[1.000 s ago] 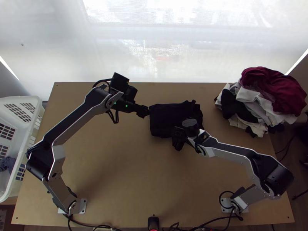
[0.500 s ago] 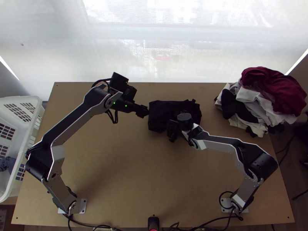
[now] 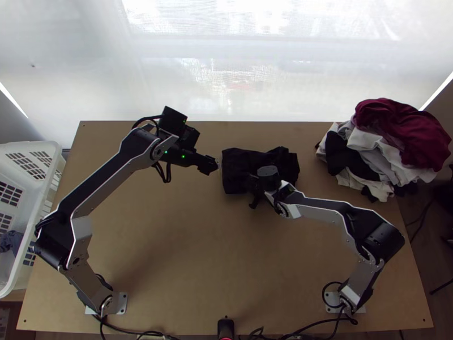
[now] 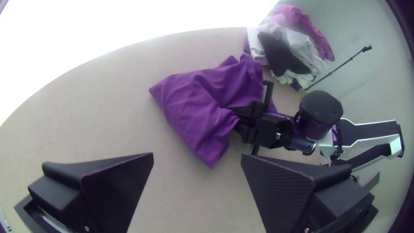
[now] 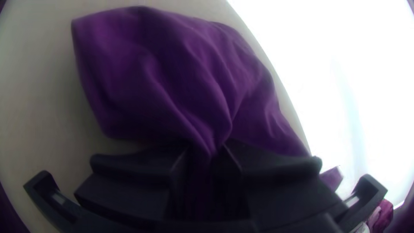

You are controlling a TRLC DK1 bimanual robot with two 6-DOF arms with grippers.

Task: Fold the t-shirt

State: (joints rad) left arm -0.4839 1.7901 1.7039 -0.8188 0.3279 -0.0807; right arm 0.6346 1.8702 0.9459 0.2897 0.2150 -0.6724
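While the light wooden counter (image 3: pixel 187 255) carries a multicoloured, rumpled cloth heap (image 3: pixel 390 136) at far right, the dark, roughly rectangular fabric t-shirt (image 3: pixel 235 163) lies left of that, bunched where the black right claw (image 3: pixel 253 185) pinches it; beside it, the black left claw (image 3: pixel 215 165) gapes wide, empty.

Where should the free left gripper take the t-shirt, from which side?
Probably the t-shirt by its left edge in the top view, from the left: fairly straight, it faces the open left gripper, away from the right gripper pinching cloth.
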